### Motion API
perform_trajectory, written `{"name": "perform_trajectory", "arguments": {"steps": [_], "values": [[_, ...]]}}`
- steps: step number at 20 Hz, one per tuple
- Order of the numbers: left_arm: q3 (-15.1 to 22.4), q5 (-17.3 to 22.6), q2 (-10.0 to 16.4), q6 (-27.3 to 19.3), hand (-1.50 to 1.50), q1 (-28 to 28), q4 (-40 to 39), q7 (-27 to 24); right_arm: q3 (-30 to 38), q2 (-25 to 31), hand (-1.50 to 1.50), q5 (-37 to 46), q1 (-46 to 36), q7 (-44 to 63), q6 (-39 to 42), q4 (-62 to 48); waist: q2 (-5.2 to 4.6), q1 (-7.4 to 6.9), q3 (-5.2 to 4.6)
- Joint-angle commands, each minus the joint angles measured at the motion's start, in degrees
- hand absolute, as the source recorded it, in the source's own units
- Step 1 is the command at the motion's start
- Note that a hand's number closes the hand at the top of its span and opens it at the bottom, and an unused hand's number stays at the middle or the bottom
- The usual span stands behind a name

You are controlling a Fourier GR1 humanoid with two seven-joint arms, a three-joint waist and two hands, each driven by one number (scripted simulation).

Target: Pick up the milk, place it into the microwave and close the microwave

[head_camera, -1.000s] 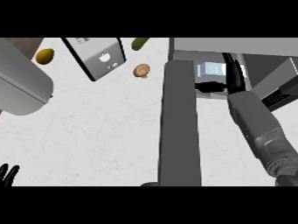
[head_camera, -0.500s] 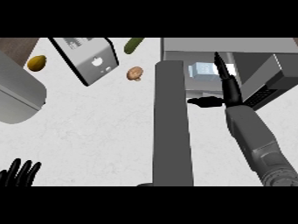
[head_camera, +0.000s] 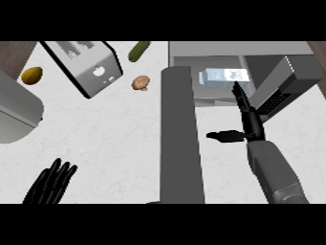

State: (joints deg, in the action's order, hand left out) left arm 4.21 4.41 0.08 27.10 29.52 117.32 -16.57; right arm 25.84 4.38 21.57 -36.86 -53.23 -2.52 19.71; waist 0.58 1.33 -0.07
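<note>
a: right robot hand (head_camera: 252, 128)?
b: open, holds nothing. fingers (head_camera: 242, 103) straight, pointing away from the robot at the microwave (head_camera: 215, 50) opening, thumb stuck out to the left.
a: touching the milk (head_camera: 222, 75)?
b: fingertips end right at its near edge. contact, can't tell.
a: where's the milk, which way?
b: inside the microwave cavity, left of middle. pale blue-white carton, long axis runs left-right across the view, crosswise to the fingers. which end is the top, can't tell.
a: door (head_camera: 179, 143)?
b: open. long grey slab coming out toward the robot, just left of the right forearm. keypad panel (head_camera: 287, 88) sits right of the hand.
a: left robot hand (head_camera: 52, 184)?
b: lower left, open, fingers up, resting over the bench (head_camera: 116, 139), well apart from the microwave.
a: rest, quick.
b: silver box (head_camera: 88, 67) tilted at the far left of the bench, brown mushroom (head_camera: 142, 82) just right of it, green cucumber (head_camera: 139, 50) beyond that, yellow-brown fruit (head_camera: 31, 75) left of the box, big grey cylinder (head_camera: 6, 115) at the left edge.
</note>
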Motion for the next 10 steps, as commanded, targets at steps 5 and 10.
{"name": "perform_trajectory", "arguments": {"steps": [5,10], "values": [[6.06,-5.72,0.46,-0.45,1.5,-4.29,-1.73,5.19,-3.62,-2.44,-1.5,-2.63,14.61,-1.25,8.75,14.36,0.38,1.35,-0.09],[8.75,-7.89,-0.07,-3.49,1.5,-11.25,-3.29,10.82,-6.58,-2.7,-1.5,-3.8,27.14,-0.92,13.18,27.78,0.15,1.49,-0.08]]}}
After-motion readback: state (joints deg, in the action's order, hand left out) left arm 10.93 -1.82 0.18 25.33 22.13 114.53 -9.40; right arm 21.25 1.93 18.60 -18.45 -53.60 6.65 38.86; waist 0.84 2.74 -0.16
